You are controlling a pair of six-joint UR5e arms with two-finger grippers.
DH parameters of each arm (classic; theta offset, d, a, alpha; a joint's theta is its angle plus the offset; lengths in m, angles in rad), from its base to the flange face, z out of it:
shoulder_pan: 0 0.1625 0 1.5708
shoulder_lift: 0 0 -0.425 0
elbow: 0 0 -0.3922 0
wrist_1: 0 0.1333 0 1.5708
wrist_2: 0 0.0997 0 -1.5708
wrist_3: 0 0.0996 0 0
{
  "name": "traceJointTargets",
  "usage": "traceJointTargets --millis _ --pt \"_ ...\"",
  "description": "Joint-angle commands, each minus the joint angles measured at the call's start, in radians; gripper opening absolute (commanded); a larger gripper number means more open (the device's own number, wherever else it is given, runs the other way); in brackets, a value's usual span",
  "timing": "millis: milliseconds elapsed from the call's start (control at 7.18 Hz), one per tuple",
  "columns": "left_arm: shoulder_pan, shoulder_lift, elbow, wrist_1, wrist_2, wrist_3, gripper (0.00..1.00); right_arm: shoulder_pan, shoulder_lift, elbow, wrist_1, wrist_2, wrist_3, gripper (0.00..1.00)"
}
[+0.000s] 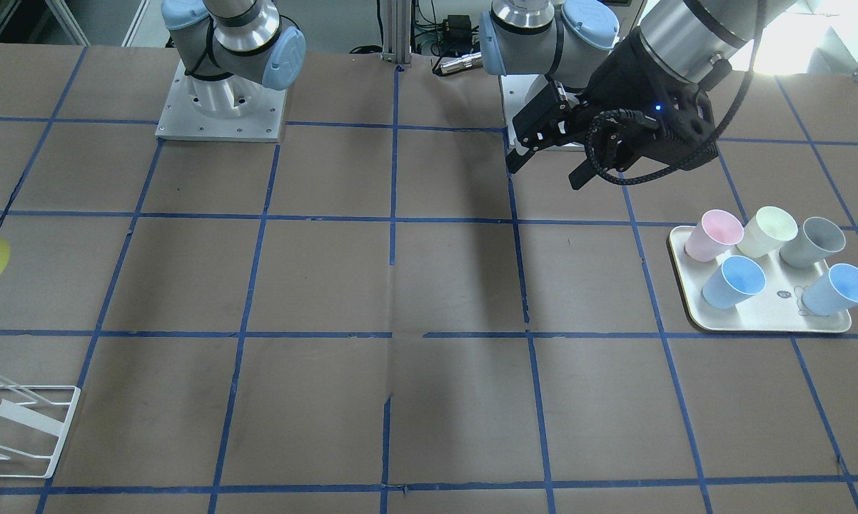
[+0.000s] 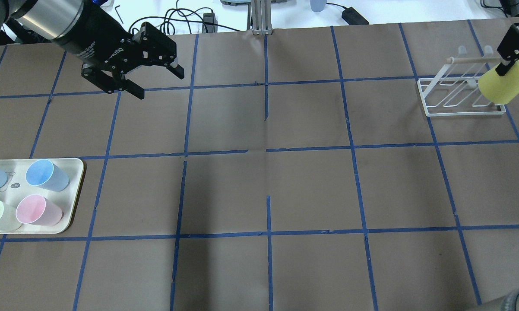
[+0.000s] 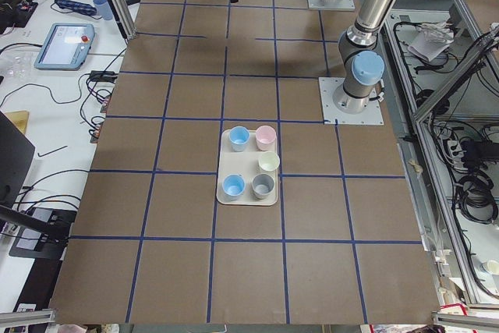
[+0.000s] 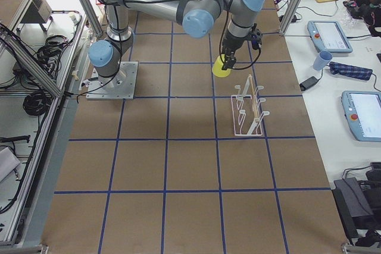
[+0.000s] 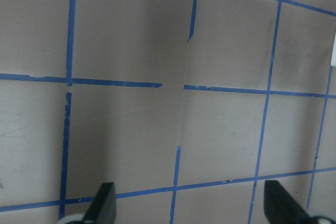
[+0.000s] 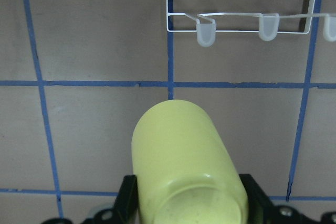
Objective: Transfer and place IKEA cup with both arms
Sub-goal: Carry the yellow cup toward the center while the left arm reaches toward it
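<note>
The right gripper (image 6: pixel 190 208) holds the IKEA cup (image 2: pixel 501 84) near the far right corner of the paper-covered surface (image 2: pixel 311 190). Its black fingers (image 6: pixel 128 195) are closed against the cup's sides. The yellow cup is tilted and is held in the air just beside the white wire rack (image 2: pixel 464 114). Over the left half of the surface, the left gripper (image 2: pixel 159 84) hangs in the air with its fingers spread wide and nothing between them. Near the left edge, a cream tray (image 1: pixel 757 321) carries a pink cup (image 1: pixel 714 235), a pale cream cup (image 1: pixel 766 230), a grey cup (image 1: pixel 813 241) and two light blue cups (image 1: pixel 733 280).
</note>
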Motion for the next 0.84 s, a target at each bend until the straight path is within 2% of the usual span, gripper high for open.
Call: traceJointTargets --millis 0,139,278,418,557,696 --pt "0.013 0.021 -0.001 0.000 -0.217 -0.027 1.00 -0.004 -0.042 -0.002 0.138 0.125 -0.015 0.42" --pt "0.038 0.048 -0.015 -0.003 -0.332 -0.028 1.00 -0.004 -0.048 -0.001 0.181 0.235 -0.029 0.42" --pt "0.042 0.067 -0.035 -0.009 -0.453 -0.027 1.00 -0.003 -0.051 -0.001 0.274 0.363 -0.051 0.42" --pt "0.047 0.080 -0.100 0.000 -0.590 -0.012 1.00 -0.003 -0.060 0.001 0.380 0.503 -0.065 0.42" --pt "0.047 0.088 -0.192 0.082 -0.739 0.001 1.00 0.000 -0.065 0.005 0.471 0.627 -0.072 0.42" --pt "0.044 0.090 -0.318 0.262 -0.839 -0.008 1.00 0.003 -0.065 0.007 0.572 0.720 -0.101 0.41"
